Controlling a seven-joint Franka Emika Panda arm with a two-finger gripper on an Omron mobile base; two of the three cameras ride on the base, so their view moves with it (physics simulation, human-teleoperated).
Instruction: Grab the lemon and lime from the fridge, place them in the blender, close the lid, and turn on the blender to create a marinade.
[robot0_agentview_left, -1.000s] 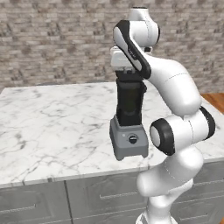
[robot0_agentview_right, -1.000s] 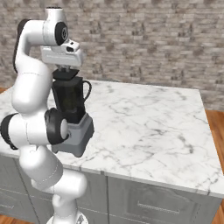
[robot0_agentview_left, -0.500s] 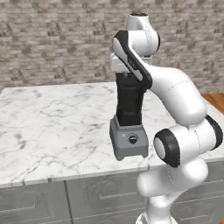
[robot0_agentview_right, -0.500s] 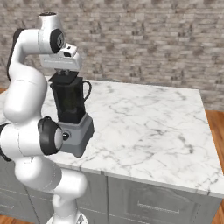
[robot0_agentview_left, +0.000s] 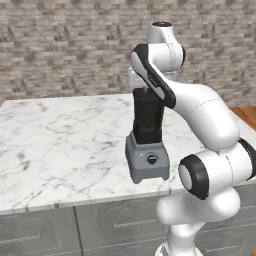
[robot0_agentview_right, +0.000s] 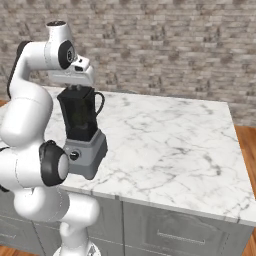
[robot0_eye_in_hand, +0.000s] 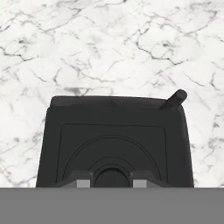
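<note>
We see a white marble surface (robot0_agentview_left: 60, 145) with grey veins, set over grey cabinet drawers (robot0_agentview_right: 180, 235). The blender (robot0_agentview_left: 147, 157) stands directly on it near the front edge, its grey base flat on the marble, its black jar upright.

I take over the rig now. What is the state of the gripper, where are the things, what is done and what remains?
Gripper: closed on the centre knob of the lid, just above the jar.
Lid: lies square over the jar's top; whether it is fully seated I cannot tell.
Blender: upright on the marble counter, near its front edge.
Fruit: the jar is opaque, contents unknown.
Left: release the lid, check its fit, turn the front knob.
</note>
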